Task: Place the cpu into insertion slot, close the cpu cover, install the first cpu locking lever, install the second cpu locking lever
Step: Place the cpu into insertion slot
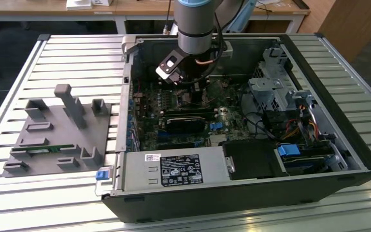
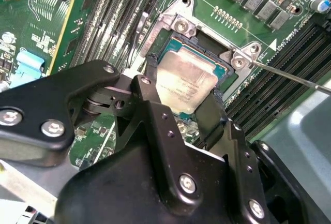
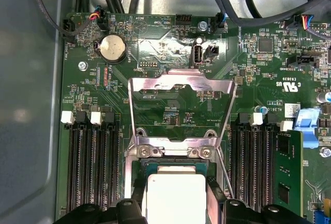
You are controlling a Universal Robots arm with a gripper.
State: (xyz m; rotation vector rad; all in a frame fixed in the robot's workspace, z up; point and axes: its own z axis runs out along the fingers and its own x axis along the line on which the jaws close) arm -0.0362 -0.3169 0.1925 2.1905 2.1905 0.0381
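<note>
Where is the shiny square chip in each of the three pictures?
Exterior view: it is hidden under the gripper, inside the open computer case.
Second wrist view: the cpu sits between the black fingers, over the insertion slot.
First wrist view: the cpu lies beside the raised cpu cover.
Shared landmark: the green motherboard.

The fingers (image 2: 155, 111) seemingly hide two cpu (image 2: 186, 81) edges.
</note>
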